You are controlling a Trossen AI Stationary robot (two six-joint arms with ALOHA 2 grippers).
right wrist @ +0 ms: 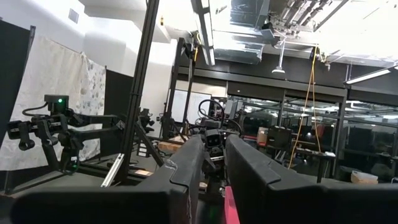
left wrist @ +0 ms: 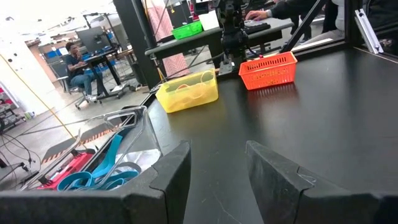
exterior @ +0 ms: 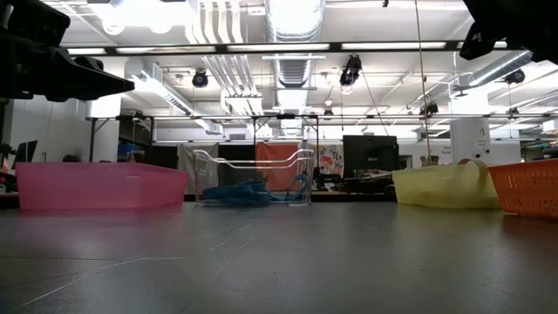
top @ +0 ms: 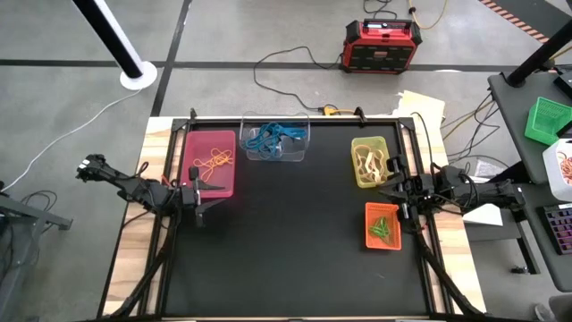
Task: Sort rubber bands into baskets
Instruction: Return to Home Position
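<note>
Four baskets stand on the black table. The magenta-pink basket holds orange-yellow rubber bands. The clear basket holds blue bands. The yellow-green basket holds tan bands. The orange basket holds green bands. My left gripper hovers open and empty at the pink basket's near right corner. My right gripper hovers open by a narrow gap and empty, between the yellow-green and orange baskets. The left wrist view shows the left gripper, the right wrist view the right gripper.
A red-black power box stands on the floor beyond the far edge. A bright green crate sits on a desk at the right. The black mat's middle is bare. A seated person shows in the room.
</note>
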